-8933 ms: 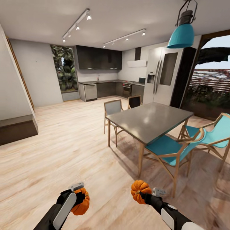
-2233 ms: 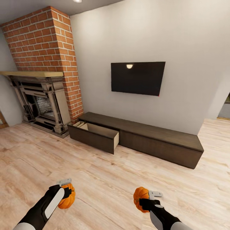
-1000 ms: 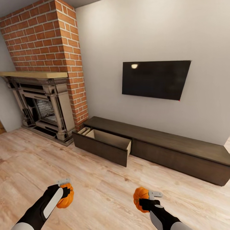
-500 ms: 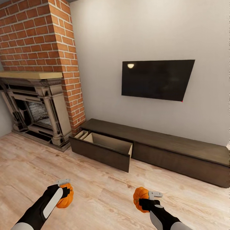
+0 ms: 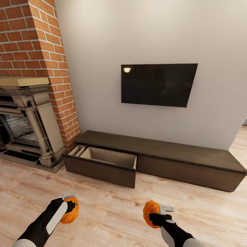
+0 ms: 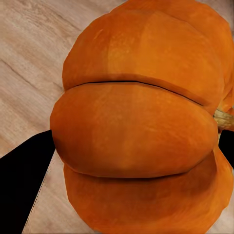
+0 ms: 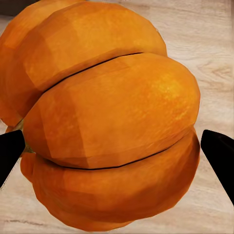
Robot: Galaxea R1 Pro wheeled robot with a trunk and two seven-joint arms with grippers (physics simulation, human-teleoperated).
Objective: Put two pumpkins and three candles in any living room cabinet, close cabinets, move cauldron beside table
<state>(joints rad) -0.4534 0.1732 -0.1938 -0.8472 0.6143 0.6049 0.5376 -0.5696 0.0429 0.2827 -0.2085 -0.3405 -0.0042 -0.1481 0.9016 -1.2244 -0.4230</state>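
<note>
I hold two bright orange ribbed pumpkins low over the plank floor. My left gripper (image 5: pixel 71 208) is shut on one pumpkin (image 5: pixel 70 213) (image 6: pixel 136 126) at the lower left of the head view. My right gripper (image 5: pixel 153 213) is shut on the other pumpkin (image 5: pixel 150 213) (image 7: pixel 107 117) at the lower middle right. Ahead, against the pale wall, stands the long low dark brown cabinet (image 5: pixel 192 164). Its left drawer (image 5: pixel 103 164) is pulled out, showing a light tan inside with nothing visible in it. No candles or cauldron are in sight.
A black TV (image 5: pixel 157 84) hangs on the wall above the cabinet. A red brick fireplace (image 5: pixel 31 103) with a stone surround stands at the left, close to the open drawer. Light wood floor (image 5: pixel 109 212) stretches between me and the cabinet.
The view has swung from the kitchen and dining table to the TV wall, then closed in on the cabinet. Both grippers keep their pumpkins in the same pose.
</note>
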